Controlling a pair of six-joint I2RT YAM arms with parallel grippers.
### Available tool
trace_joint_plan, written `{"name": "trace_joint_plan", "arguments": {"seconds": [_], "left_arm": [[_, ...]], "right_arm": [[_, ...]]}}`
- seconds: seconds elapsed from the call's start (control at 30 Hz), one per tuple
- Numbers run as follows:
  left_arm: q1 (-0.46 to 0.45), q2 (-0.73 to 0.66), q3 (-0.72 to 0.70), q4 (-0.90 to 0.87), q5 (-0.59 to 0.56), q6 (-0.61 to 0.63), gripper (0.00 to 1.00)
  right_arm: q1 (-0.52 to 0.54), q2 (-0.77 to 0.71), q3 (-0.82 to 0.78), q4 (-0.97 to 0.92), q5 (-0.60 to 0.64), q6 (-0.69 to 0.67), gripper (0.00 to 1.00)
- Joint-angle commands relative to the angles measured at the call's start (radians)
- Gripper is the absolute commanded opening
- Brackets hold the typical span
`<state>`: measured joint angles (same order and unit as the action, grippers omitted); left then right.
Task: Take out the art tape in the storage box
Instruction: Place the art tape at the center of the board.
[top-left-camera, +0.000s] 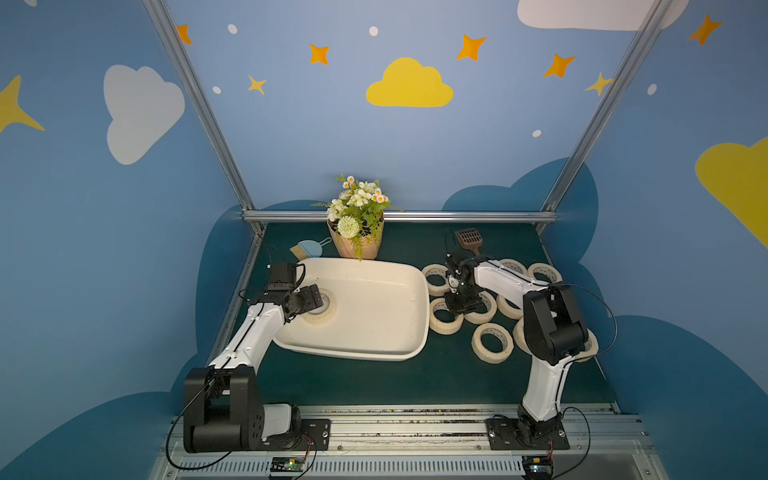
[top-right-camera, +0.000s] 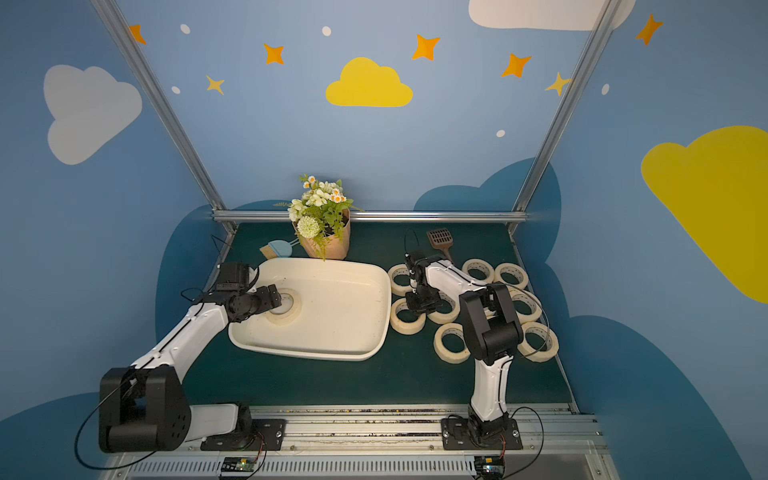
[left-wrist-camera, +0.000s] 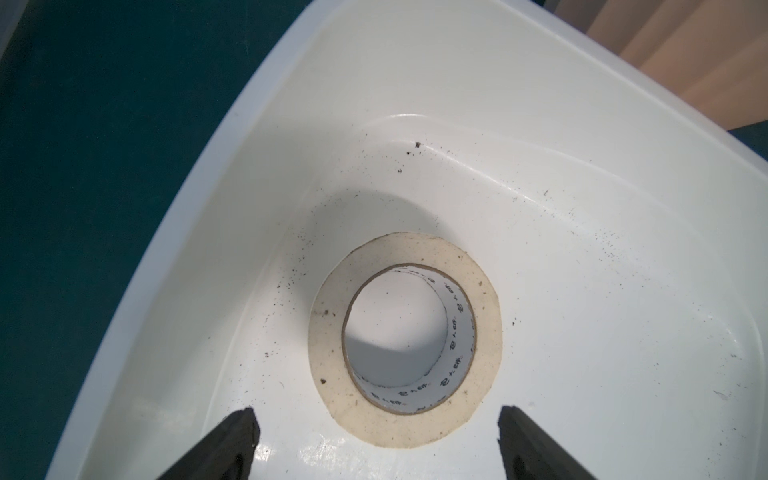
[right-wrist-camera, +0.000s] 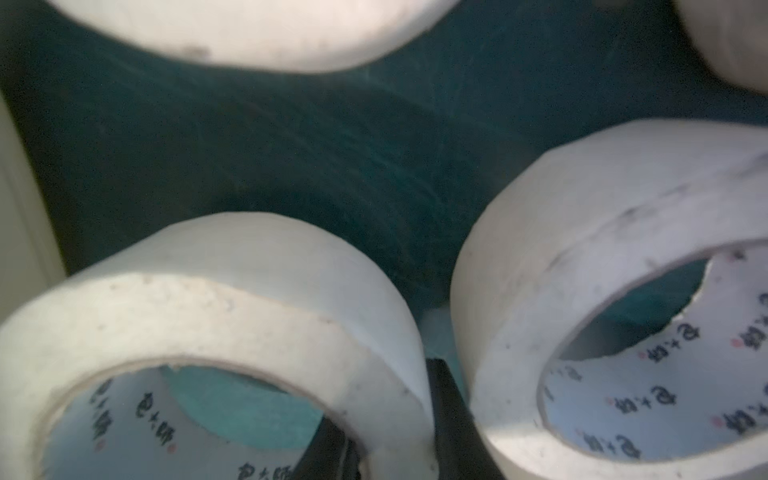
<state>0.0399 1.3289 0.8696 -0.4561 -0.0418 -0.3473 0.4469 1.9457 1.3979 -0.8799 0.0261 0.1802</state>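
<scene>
So only one cream-beige masking-tape roll with a printed cardboard core was left in the big shallow cream-white plastic storage tub, lying flat on the tub floor in the corner closest to the left arm. The left pincer hung right over it with its jaws spread wide, nothing in them, and the roll sat just ahead of the tips, hole pointing straight up, so there was no long axis to line up with. My read: a short push forward and down would put one jaw inside the core and one outside the wall.

The right pincer was nearly closed, pinching the wall of one of the rolls already out on the dark green bench, beside the tub. The left arm was clearly the nearer one for this last roll.
</scene>
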Motion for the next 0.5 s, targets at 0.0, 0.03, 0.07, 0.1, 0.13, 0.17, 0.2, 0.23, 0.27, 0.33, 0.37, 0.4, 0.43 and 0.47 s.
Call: {"name": "trace_joint_plan", "arguments": {"seconds": [0.0,0.03,0.07,0.1,0.13,0.17,0.2,0.23,0.27,0.33,0.37,0.4,0.43,0.47], "left_arm": [[0.004,0.005,0.026,-0.018,-0.006,0.004,0.94],[0.004,0.006,0.027,-0.022,-0.009,0.006,0.95],[0.003,0.004,0.027,-0.028,-0.013,0.006,0.95],[0.004,0.003,0.028,-0.031,-0.016,0.004,0.96],[0.004,0.0,0.025,-0.031,-0.019,0.004,0.96],[0.004,0.0,0.023,-0.03,-0.024,0.003,0.96],[0.005,0.0,0.024,-0.03,-0.029,0.003,0.97],[0.005,0.002,0.025,-0.031,-0.034,0.003,0.97],[0.005,0.005,0.024,-0.03,-0.036,0.003,0.97],[0.004,0.015,0.026,-0.03,-0.038,0.001,0.98],[0.004,0.02,0.024,-0.03,-0.041,0.0,0.98],[0.004,0.024,0.023,-0.029,-0.045,0.0,0.98],[0.003,0.027,0.024,-0.029,-0.051,-0.002,0.98],[0.004,0.03,0.024,-0.029,-0.058,-0.003,0.98]], "right_arm": [[-0.008,0.052,0.049,0.082,0.003,0.018,0.0],[-0.01,0.067,0.062,0.082,0.001,0.02,0.0],[-0.012,0.081,0.071,0.082,0.004,0.023,0.0],[-0.012,0.087,0.077,0.083,0.006,0.026,0.0],[-0.013,0.089,0.075,0.089,0.008,0.028,0.0],[-0.013,0.089,0.073,0.091,0.008,0.032,0.0],[-0.013,0.088,0.07,0.094,0.01,0.033,0.04],[-0.013,0.086,0.064,0.096,0.013,0.033,0.13],[-0.013,0.08,0.06,0.097,0.013,0.034,0.24],[-0.014,0.063,0.049,0.094,0.019,0.034,0.44],[-0.013,0.049,0.046,0.085,0.023,0.034,0.53],[-0.013,0.033,0.044,0.075,0.028,0.035,0.58],[-0.01,0.006,0.04,0.063,0.035,0.032,0.61],[-0.007,-0.024,0.035,0.047,0.043,0.031,0.64]]}}
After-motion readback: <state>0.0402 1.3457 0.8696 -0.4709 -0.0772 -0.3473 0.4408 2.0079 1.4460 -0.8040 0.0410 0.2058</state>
